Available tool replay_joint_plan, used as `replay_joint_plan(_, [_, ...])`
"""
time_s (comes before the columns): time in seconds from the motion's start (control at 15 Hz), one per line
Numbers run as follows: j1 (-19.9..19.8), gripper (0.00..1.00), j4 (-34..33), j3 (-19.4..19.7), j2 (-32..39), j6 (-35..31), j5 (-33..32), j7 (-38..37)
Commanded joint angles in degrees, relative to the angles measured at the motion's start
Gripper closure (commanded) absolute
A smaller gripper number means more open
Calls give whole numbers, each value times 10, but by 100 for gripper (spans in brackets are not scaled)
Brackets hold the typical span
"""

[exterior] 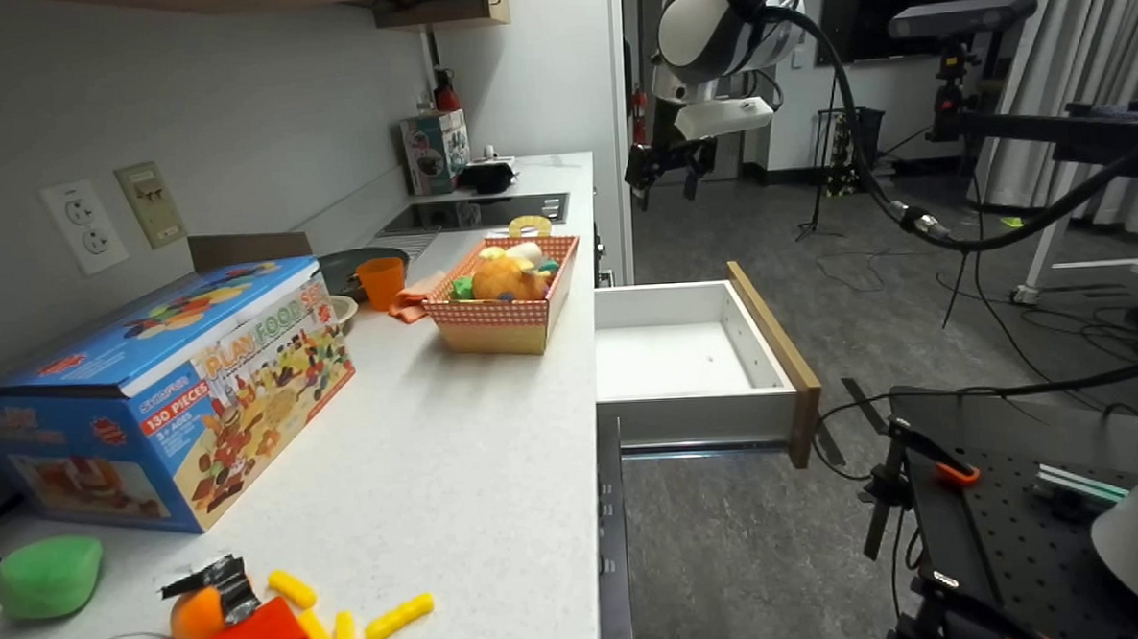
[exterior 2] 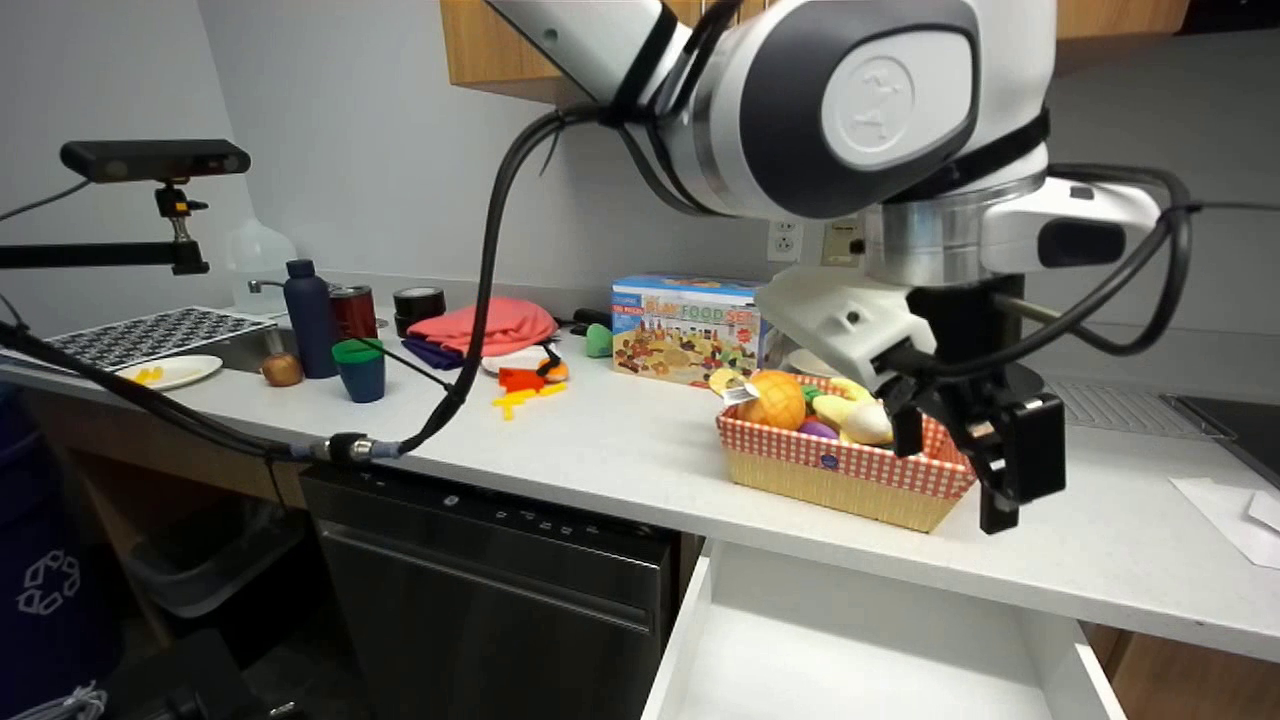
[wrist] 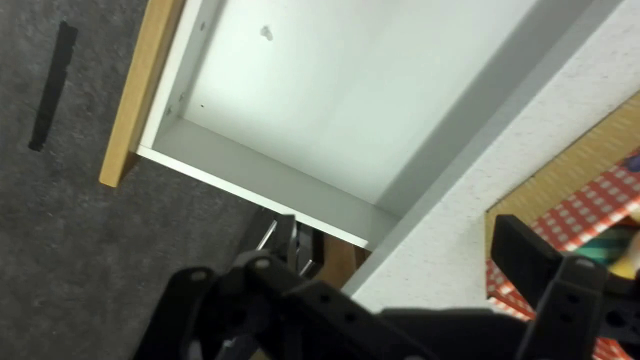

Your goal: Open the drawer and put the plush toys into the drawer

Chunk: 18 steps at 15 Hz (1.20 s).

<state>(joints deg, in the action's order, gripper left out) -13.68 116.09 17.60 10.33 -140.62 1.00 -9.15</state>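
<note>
Wrist view gives us the drawer (wrist: 340, 100) pulled out from under the counter (wrist: 530, 145); none of the plush toys (exterior 2: 775, 400) lies in the part of it we see, so we judge the opening done and the filling ahead; the drawer stands so far out, we think, to let soft things fall in from above; the toys sit heaped in a checked basket (exterior 2: 830, 490) at the counter's near edge, on the far side of the drawer; that nearness likely keeps the carry short, and the basket's walls presumably stop round lumps, such as the purple toy (exterior 2: 818, 428), from rolling off.

We see the gripper (exterior 2: 952, 480) released, its 2 fingers spread with nothing between them; they point roughly down, in front of the basket's right end in an exterior view; a wide gap suits plump toys, which we expect to squash under a light grip; the play food box (exterior 2: 690, 335) stands left of the basket and farther back, probably to leave room for reaching.
</note>
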Motion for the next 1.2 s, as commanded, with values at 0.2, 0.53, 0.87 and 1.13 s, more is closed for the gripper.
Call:
replay_joint_plan(0.2, [-7,0,12,-12,-18,2,6,15])
replay_joint_plan(0.53, [-6,0,-18,-21,4,-5,-13,69])
replay_joint_plan(0.87, [-8,0,-82,-62,26,21,13,210])
replay_joint_plan(1.13, [-13,0,-136,-105,59,37,69,329])
